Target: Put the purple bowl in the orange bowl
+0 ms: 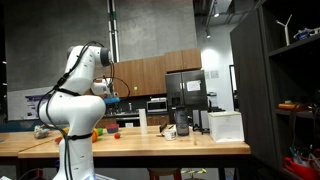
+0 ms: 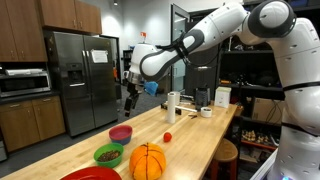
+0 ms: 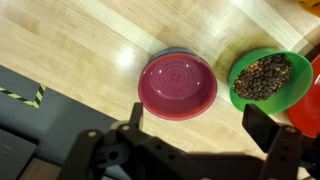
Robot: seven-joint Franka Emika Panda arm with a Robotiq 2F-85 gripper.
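The purple bowl (image 3: 178, 85) is a magenta plastic bowl standing upright and empty on the wooden counter; it also shows in an exterior view (image 2: 120, 132). A reddish-orange bowl (image 2: 90, 175) sits at the near end of the counter, past the green bowl, and only its edge shows in the wrist view (image 3: 315, 95). My gripper (image 3: 200, 125) hangs above the counter, just to the near side of the purple bowl. Its fingers are wide apart and hold nothing. In an exterior view the gripper (image 2: 133, 92) is well above the purple bowl.
A green bowl (image 3: 267, 78) of dark bits stands right beside the purple bowl. A round orange ball-like object (image 2: 147, 160) and a tiny red object (image 2: 168, 136) lie on the counter. Cups and a white roll (image 2: 174, 105) stand farther along. The counter edge (image 3: 60, 95) runs close by.
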